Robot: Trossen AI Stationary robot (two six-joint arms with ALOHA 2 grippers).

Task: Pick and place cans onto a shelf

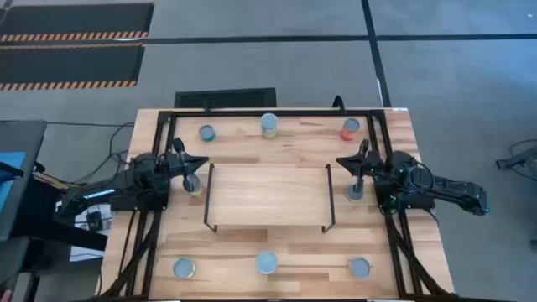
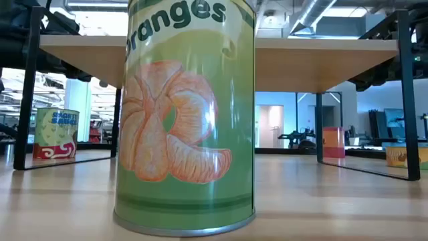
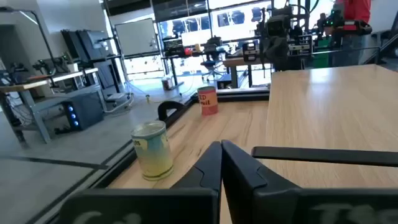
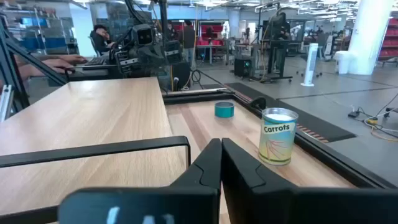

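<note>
Near row, counter (image 1: pixel 252 252) front edge: 3 cans upright, silver tops up — one near left corner (image 1: pixel 184 268), one centre (image 1: pixel 266 263), one near right corner (image 1: pixel 360 267); centre one prob. the green "Oranges" can (image 2: pixel 186 114) filling low view.

Mid row: shelf (image 1: pixel 267 195) centred on counter, top bare, no cans on it yet; left gripper (image 1: pixel 195 170) just off shelf's left end, fingers pressed together w/ nothing between per left wrist view; small can (image 1: pixel 194 184) directly below/beside it, touching or not — can't tell; right gripper (image 1: pixel 356 170) just off shelf's right end, likewise clenched & empty; small can (image 1: pixel 356 190) right beside it.

Key relation: each arm's nearest can sits at its own gripper, axis vertical, shelf just inboard; likely needs fingers spread before descent.

Far row, back edge: blue can (image 1: pixel 207 132) left, yellow-green can (image 1: pixel 268 125) centre, orange-red can (image 1: pixel 350 128) right; all upright, well apart.
</note>
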